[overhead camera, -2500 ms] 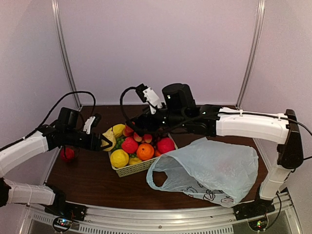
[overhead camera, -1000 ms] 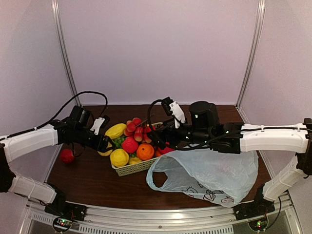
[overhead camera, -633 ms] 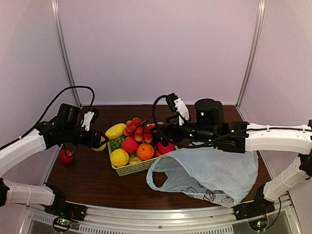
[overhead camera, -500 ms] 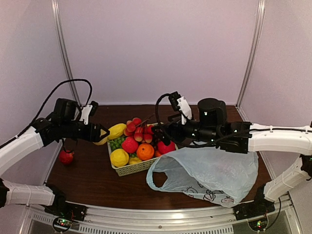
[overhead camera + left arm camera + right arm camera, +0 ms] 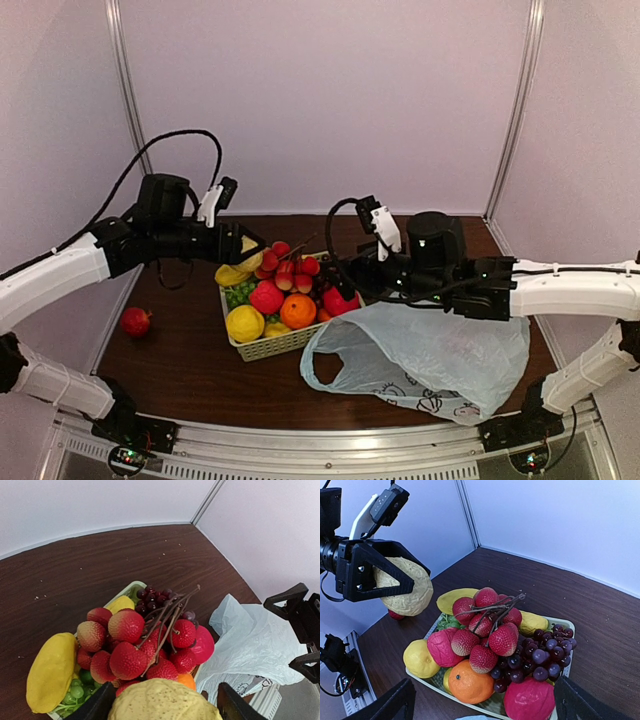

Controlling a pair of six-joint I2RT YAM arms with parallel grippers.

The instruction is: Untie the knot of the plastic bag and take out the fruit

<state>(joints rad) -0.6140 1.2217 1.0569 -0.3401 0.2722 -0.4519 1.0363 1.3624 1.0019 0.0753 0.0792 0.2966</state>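
Note:
My left gripper (image 5: 243, 246) is shut on a small lumpy yellow fruit (image 5: 160, 702) and holds it in the air above the back left of the basket (image 5: 282, 345). The same fruit shows in the right wrist view (image 5: 409, 587) between the left fingers. My right gripper (image 5: 338, 286) is open and empty, high above the basket's right side, its fingers (image 5: 386, 705) wide apart. The pale blue plastic bag (image 5: 432, 348) lies flat at the front right with its mouth open; no knot shows. A smooth curved yellow fruit (image 5: 50, 672) lies on the basket's left edge.
The basket holds red lychees (image 5: 495, 630), dark grapes (image 5: 545, 657), an orange (image 5: 469, 684), a lemon (image 5: 420, 658) and pink fruit (image 5: 530, 700). A red fruit (image 5: 135, 321) lies on the table at the far left. White walls enclose the back and sides.
My left gripper has risen and swung right with the lumpy yellow fruit, from beside the basket's left edge to above it. The right gripper has shifted slightly right.

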